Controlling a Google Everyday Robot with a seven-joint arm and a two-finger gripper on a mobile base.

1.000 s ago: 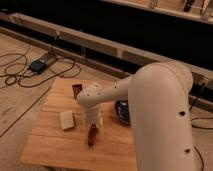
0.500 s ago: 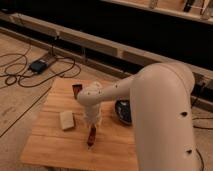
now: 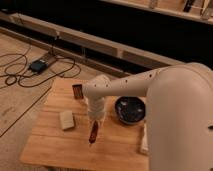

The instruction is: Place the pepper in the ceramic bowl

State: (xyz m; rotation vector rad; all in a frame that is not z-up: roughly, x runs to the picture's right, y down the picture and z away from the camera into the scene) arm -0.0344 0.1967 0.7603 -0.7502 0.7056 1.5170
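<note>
The pepper (image 3: 93, 133) is a slender dark-red piece held above the wooden table (image 3: 50, 145), in front of its middle. My gripper (image 3: 94, 123) points straight down at the pepper's upper end and meets it there. The ceramic bowl (image 3: 130, 110) is round, dark and glossy, and stands on the table just right of the gripper, apart from the pepper. The big white arm fills the right side and hides the table's right part.
A small dark brown box (image 3: 78, 91) stands at the table's back left. A pale whitish block (image 3: 66, 120) sits left of the gripper. A white object (image 3: 144, 141) lies by the right edge. Cables and a power box (image 3: 37, 65) lie on the floor to the left.
The gripper has moved slightly up with the pepper. The bowl, box and block stay where they were.
</note>
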